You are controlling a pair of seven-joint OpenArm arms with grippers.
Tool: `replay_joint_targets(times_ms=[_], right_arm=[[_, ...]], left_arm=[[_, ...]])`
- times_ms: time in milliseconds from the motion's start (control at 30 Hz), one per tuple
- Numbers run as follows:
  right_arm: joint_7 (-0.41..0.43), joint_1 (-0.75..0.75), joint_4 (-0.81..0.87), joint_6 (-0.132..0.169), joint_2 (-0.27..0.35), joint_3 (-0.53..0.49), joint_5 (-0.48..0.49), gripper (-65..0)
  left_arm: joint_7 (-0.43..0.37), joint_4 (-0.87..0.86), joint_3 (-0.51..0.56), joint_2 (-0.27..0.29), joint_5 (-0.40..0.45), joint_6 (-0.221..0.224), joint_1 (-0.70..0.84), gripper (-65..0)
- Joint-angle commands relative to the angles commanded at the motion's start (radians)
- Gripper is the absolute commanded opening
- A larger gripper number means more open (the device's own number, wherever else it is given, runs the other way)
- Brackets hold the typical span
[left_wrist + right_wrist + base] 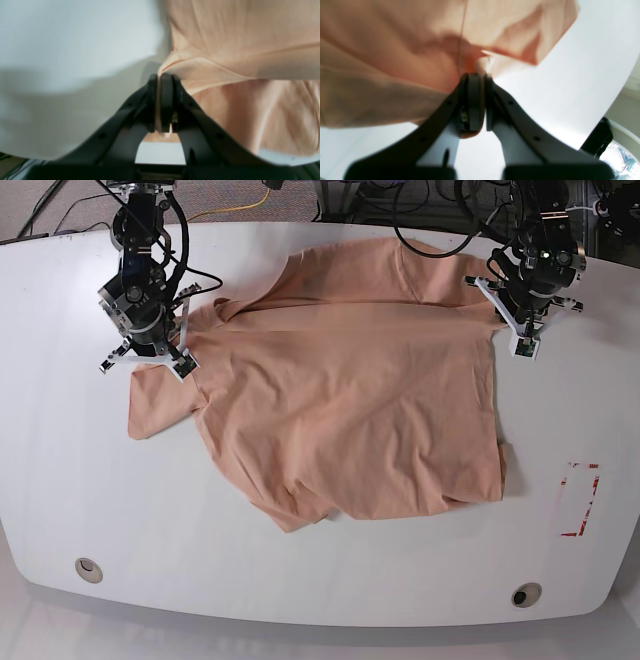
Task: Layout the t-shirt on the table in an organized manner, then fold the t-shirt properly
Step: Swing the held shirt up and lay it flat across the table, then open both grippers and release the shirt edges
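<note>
On the left of the base view, the right gripper sits at the shirt's edge near a sleeve, and its wrist camera shows the fingers pressed together on a bunched pinch of peach cloth. The t-shirt lies across the middle of the white desk, spread out but not square: one sleeve trails loose toward the left, the near hem is uneven with a corner drooping toward the front edge, and soft wrinkles run through the body. On the right, the left gripper is at the opposite edge of the shirt, and its own camera shows the fingers closed on a thin fold of fabric that fans out from the pinch. The red tape mark lies well apart from the shirt on the right, and two small grommets sit near the front edge. The step in hand looks like the laying-out stage, with both arms holding opposite points along the far part of the garment. To do it well, the two arms should probably draw apart evenly so the cloth between them goes taut without twisting, then drag or lower it so the body settles flat. Uneven pull risks skewing the shirt further, and a thin pinch could slip; the trailing sleeve and crooked hem will likely need separate smoothing before folding.
</note>
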Motion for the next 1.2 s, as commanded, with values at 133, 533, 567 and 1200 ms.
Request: replay_joint_targets(times_ms=[133,533,567,1200], right_arm=[[0.000,-0.017,-0.002,-0.005,0.000,0.000,0.000,-64.8],[0.023,-0.018,-0.003,-0.009,0.000,0.002,0.000,-41.4],[0.025,-0.018,-0.003,-0.009,0.000,0.002,0.000,-38.5],[0.069,0.054,0.009,0.003,-0.086,0.143,0.005,-11.7]], left_arm=[[0.000,-0.002,0.011,0.000,0.000,0.000,0.023,-65.0],[0.002,-0.005,0.061,0.000,0.003,0.000,0.025,-63.3],[0.002,-0.005,0.064,0.000,0.003,0.000,0.025,-61.8],[0.095,-0.054,0.081,-0.011,0.006,0.000,-0.074,-9.4]])
